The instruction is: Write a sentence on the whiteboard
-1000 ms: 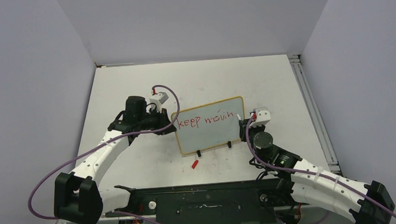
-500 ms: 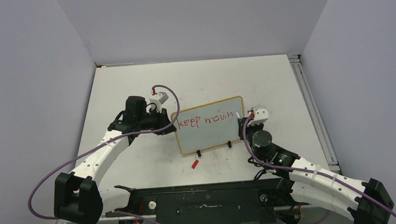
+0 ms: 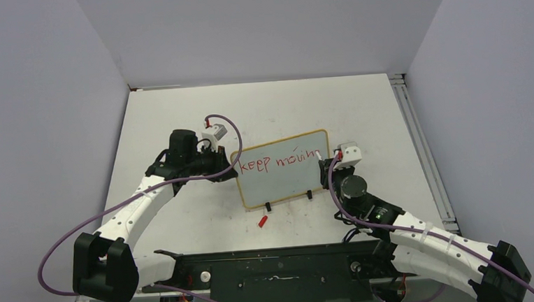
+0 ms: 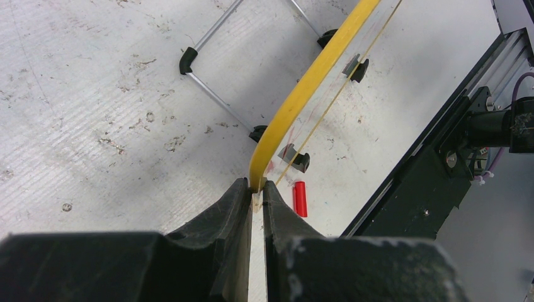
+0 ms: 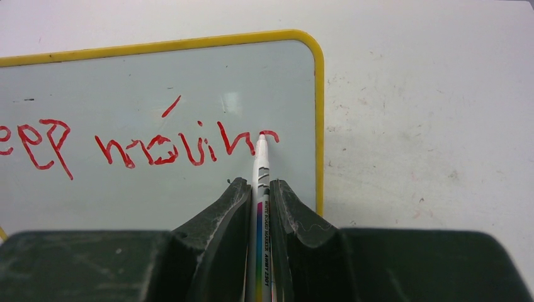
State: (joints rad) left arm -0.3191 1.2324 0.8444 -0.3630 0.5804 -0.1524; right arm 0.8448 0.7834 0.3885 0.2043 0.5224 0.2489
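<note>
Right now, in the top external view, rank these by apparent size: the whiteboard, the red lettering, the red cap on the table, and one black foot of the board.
1. whiteboard
2. red lettering
3. red cap and black foot: both tiny, too alike to rank.

On my overhead feed I see a white table (image 3: 262, 109), scuffed and flecked with grey marks. A small red cap (image 3: 262, 221) lies on it, near the long black plate (image 3: 278, 269) along the near edge. An aluminium rail (image 3: 421, 148) runs down the table's right side. Pale lilac walls (image 3: 37, 102) stand left, back and right. A white marker (image 5: 261, 167) has a rainbow stripe along its barrel
</note>
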